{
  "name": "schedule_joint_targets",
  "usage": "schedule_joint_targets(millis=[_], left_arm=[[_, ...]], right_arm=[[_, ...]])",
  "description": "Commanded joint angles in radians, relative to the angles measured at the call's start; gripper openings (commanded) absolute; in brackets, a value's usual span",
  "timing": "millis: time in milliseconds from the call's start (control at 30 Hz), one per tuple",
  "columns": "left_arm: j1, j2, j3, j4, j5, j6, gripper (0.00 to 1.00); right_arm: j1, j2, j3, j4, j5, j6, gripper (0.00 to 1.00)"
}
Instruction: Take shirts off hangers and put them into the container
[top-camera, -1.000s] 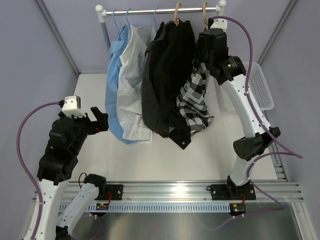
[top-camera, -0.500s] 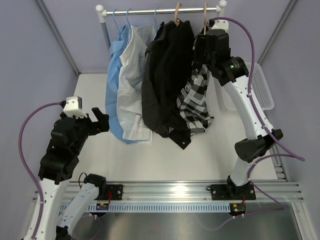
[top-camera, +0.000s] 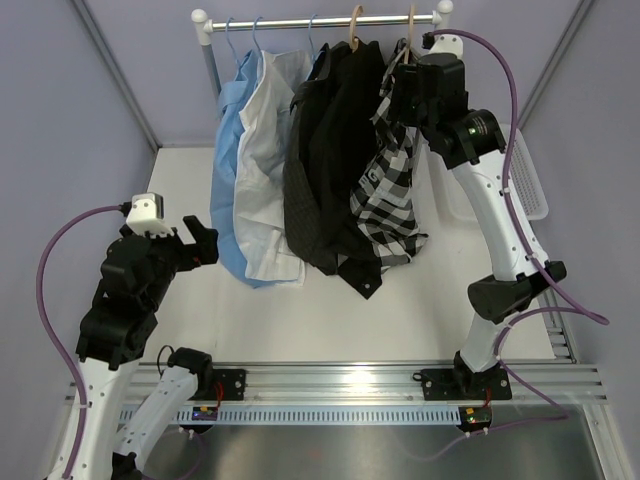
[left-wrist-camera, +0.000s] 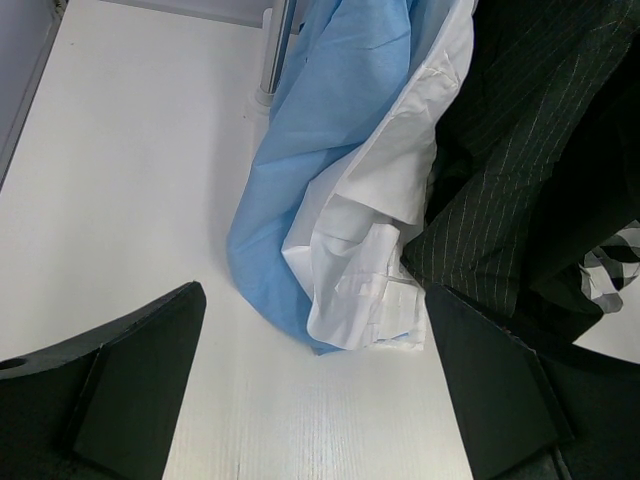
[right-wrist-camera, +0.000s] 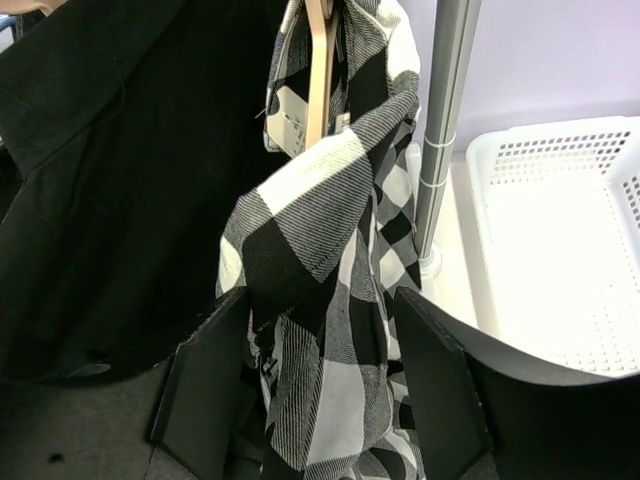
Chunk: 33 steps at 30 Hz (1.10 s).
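- The right end effector (right-wrist-camera: 318, 320) is reaching up by the far edge of the bench. Its jaws are standing apart with a hanging fold of the checked shirt (right-wrist-camera: 330, 230) between them. As far as the wrist view is showing, nothing is being pinched.
- The checked shirt is hanging on a wooden hanger (right-wrist-camera: 318, 70), the last one on the rail (top-camera: 300, 20) toward the far right corner, touching the black shirt (right-wrist-camera: 120, 180).
- The step in hand seems to be straightening this shirt on its hanger. A better grip is probably waiting higher, near the collar or shoulder; closing on a loose low fold is likely only stretching cloth against the hanger.
- The jaws should be closing on checked cloth alone, since the black shirt is pressing in on one side and the rack post (right-wrist-camera: 445, 130) is standing just beside the other.
- Sliding the shirt sideways along its hanger is looking safer than dragging straight down, which is risking the hanger coming off the rail.
- The basket (right-wrist-camera: 540, 140) is sitting by the right edge, near the post.
- The left end effector (left-wrist-camera: 312, 300) is hovering wide open and holding nothing near the left edge, facing the blue shirt (left-wrist-camera: 300, 180) and white shirt (left-wrist-camera: 400, 170).
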Motion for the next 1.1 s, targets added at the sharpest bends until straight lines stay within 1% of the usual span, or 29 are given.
schedule_joint_targets(millis=[0, 167, 200, 267, 367, 400, 433, 467, 500, 533, 700, 867, 967, 1000, 1067], left_arm=[[-0.004, -0.005, 0.008, 0.026, 0.024, -0.005, 0.99], [-0.004, -0.012, 0.009, 0.026, 0.026, -0.003, 0.99], [-0.004, -0.012, 0.009, 0.026, 0.026, -0.005, 0.99], [-0.004, -0.016, 0.005, 0.026, 0.027, -0.005, 0.99], [-0.004, -0.018, 0.003, 0.021, 0.024, -0.005, 0.99], [-0.004, -0.018, 0.003, 0.023, 0.024, -0.005, 0.99], [-0.004, -0.018, 0.003, 0.023, 0.024, -0.005, 0.99], [-0.004, -0.016, 0.005, 0.021, 0.023, -0.005, 0.99], [-0.004, -0.015, 0.006, 0.021, 0.024, -0.005, 0.99], [-0.004, -0.015, 0.008, 0.023, 0.024, -0.005, 0.99], [-0.004, -0.01, 0.026, 0.023, 0.027, -0.003, 0.99], [-0.004, -0.001, 0.041, 0.023, 0.03, 0.001, 0.99], [-0.004, 0.01, 0.055, 0.023, 0.035, 0.006, 0.99], [-0.004, 0.014, 0.06, 0.024, 0.038, 0.006, 0.99], [-0.004, 0.022, 0.07, 0.024, 0.047, 0.012, 0.99]], right_arm=[[0.004, 0.034, 0.037, -0.003, 0.011, -0.018, 0.67], [0.002, 0.06, 0.045, -0.002, 0.015, -0.015, 0.58], [0.001, 0.061, 0.044, 0.0, 0.023, -0.018, 0.53], [-0.009, 0.06, 0.045, -0.003, 0.035, -0.021, 0.46], [-0.016, 0.039, 0.042, 0.009, 0.04, -0.035, 0.31], [-0.016, 0.028, 0.033, 0.02, 0.038, -0.047, 0.19], [-0.016, 0.008, 0.027, 0.032, 0.038, -0.073, 0.15], [-0.016, -0.003, 0.018, 0.056, 0.028, -0.09, 0.05], [-0.016, -0.015, 0.014, 0.07, 0.028, -0.108, 0.05], [-0.016, -0.038, 0.013, 0.081, 0.011, -0.146, 0.0], [-0.015, -0.125, -0.005, 0.141, -0.06, -0.248, 0.0], [-0.016, -0.253, -0.084, 0.195, -0.1, -0.274, 0.0], [-0.016, -0.328, -0.186, 0.195, -0.133, -0.274, 0.0], [-0.016, -0.352, -0.291, 0.201, -0.135, -0.272, 0.0], [-0.016, -0.438, -0.414, 0.207, -0.161, -0.269, 0.0]])
